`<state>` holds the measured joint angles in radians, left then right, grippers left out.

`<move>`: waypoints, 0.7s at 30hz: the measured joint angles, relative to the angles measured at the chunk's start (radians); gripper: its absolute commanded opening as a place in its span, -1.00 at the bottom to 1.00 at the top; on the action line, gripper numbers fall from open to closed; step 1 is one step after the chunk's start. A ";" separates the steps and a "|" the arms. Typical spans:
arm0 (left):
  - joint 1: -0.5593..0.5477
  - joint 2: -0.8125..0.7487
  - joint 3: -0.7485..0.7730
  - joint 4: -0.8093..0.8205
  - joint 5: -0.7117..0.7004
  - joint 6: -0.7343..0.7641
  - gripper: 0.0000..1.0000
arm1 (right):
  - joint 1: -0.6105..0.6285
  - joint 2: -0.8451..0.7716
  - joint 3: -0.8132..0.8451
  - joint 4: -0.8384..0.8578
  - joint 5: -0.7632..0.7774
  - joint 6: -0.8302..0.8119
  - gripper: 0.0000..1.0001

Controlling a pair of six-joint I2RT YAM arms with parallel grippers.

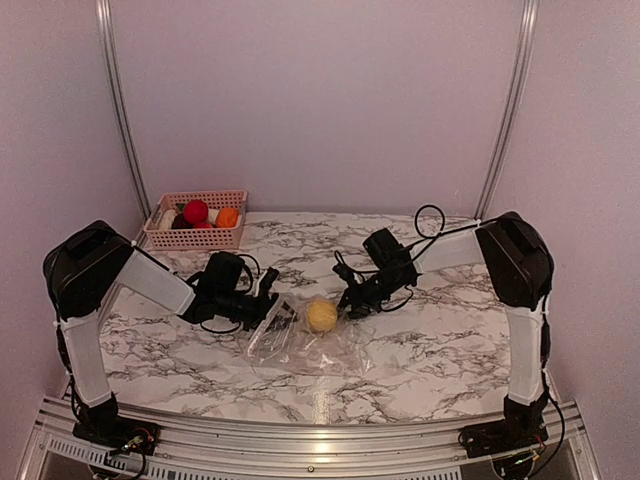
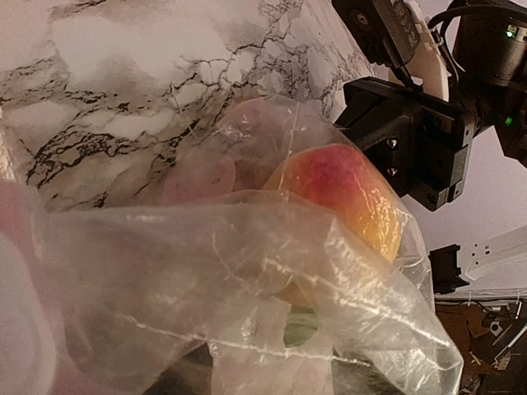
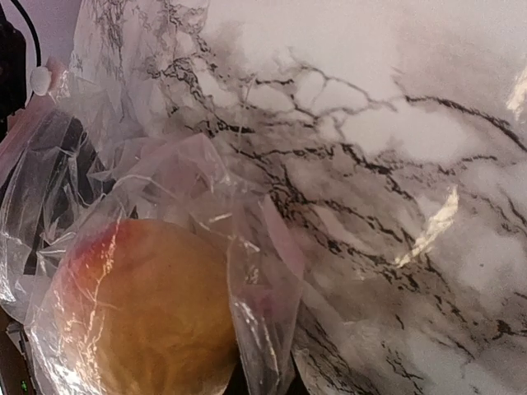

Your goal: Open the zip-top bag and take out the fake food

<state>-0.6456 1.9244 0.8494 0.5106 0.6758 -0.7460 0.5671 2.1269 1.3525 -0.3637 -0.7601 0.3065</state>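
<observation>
The zip-top bag (image 1: 300, 338) lies crumpled on the marble table (image 1: 450, 350), and one yellow-and-red toy fruit (image 1: 321, 316) sits inside it. My left gripper (image 1: 272, 303) is at the bag's left upper edge and my right gripper (image 1: 352, 303) is at its right upper edge, the left half open and the right apparently shut on the film. In the left wrist view the bag (image 2: 206, 271) covers my fingers, with the fruit (image 2: 346, 193) behind the film. In the right wrist view the fruit (image 3: 140, 313) fills the lower left, and a fold of the bag (image 3: 263, 313) runs down into my jaws.
A pink slotted basket (image 1: 160, 236) stands at the back left of the table and holds red (image 1: 196, 211), orange (image 1: 228, 217), white and dark toy foods. Side walls and metal rails close in the table. The right arm's gripper body (image 2: 412, 140) shows close behind the bag.
</observation>
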 measured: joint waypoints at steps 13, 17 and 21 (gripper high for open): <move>-0.043 -0.016 -0.012 0.095 0.087 0.035 0.09 | 0.026 0.000 -0.003 0.006 0.000 0.021 -1.00; -0.069 -0.013 -0.007 0.096 0.118 0.058 -0.03 | 0.026 0.000 -0.003 0.005 0.000 0.032 -1.00; -0.083 0.027 0.016 0.121 0.130 0.036 0.14 | 0.026 0.000 -0.003 0.005 0.000 0.034 -1.00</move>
<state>-0.7288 1.9514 0.8654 0.6319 0.8059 -0.7101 0.5926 2.1269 1.3491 -0.3592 -0.7601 0.3401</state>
